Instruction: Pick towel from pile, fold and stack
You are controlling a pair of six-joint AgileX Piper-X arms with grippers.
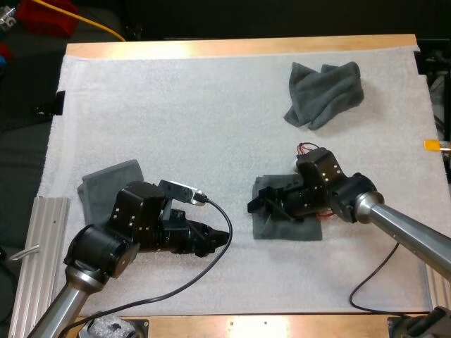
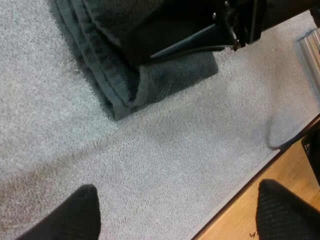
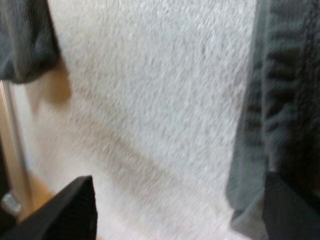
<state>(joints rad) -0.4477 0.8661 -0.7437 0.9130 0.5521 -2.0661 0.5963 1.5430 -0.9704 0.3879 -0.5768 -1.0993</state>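
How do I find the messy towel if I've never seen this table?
Look at the white mat on the wooden table. In its far right corner lies the crumpled towel, alone. The left towel and the middle towel are folded flat; this one is bunched and lumpy.

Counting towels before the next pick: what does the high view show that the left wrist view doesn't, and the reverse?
High view adds the crumpled towel at the far right and a folded towel by my left arm. Left wrist view adds my left gripper open over bare mat. Both share the right gripper at the middle towel.
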